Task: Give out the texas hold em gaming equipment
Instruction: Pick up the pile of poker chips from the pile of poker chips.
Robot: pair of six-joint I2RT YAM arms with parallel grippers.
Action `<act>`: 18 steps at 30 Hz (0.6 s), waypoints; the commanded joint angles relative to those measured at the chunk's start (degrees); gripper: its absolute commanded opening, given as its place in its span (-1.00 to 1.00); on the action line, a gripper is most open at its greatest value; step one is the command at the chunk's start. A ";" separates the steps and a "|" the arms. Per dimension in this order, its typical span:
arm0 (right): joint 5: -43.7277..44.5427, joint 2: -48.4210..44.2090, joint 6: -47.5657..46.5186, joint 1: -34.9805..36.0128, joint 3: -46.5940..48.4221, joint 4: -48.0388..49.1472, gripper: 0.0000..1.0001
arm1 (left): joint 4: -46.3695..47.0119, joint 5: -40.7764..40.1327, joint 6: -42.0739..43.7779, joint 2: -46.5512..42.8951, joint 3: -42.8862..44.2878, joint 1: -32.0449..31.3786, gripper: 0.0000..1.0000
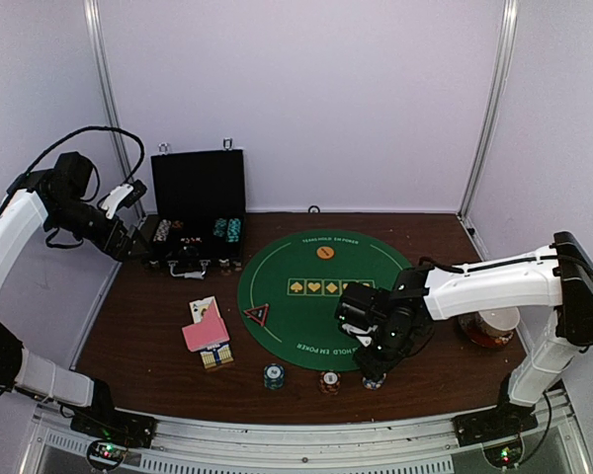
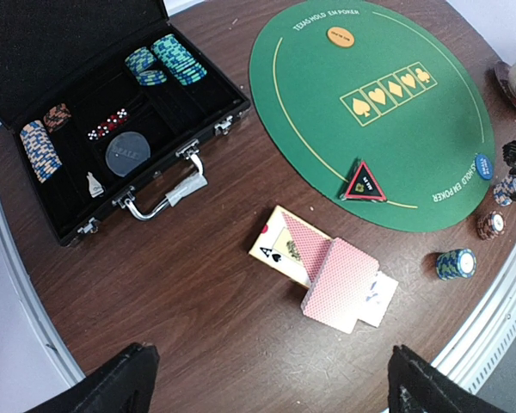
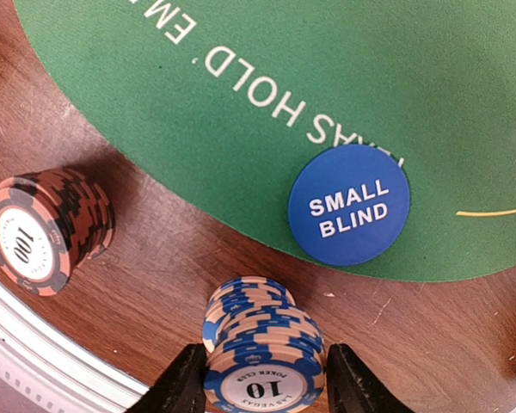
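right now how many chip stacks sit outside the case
3, along the table's near edge: teal stack, red stack, and blue stack inside the right gripper. None looks hidden.

A blue chip stack (image 3: 262, 348) stands upright near the blue Small Blind button (image 3: 349, 205).

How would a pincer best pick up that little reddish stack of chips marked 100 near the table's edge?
I'd grip the reddish stack by its round striped sides, low down so the whole pile is caught, coming straight down from above. It stands upright on the table, apart from the blue stack, and its flat top offers nothing to pinch.
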 commanded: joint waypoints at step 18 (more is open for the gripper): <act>-0.14 1.36 -0.77 0.32 -0.50 0.58 0.09 | 0.56 1.10 0.79 -1.20 0.44 0.38 0.95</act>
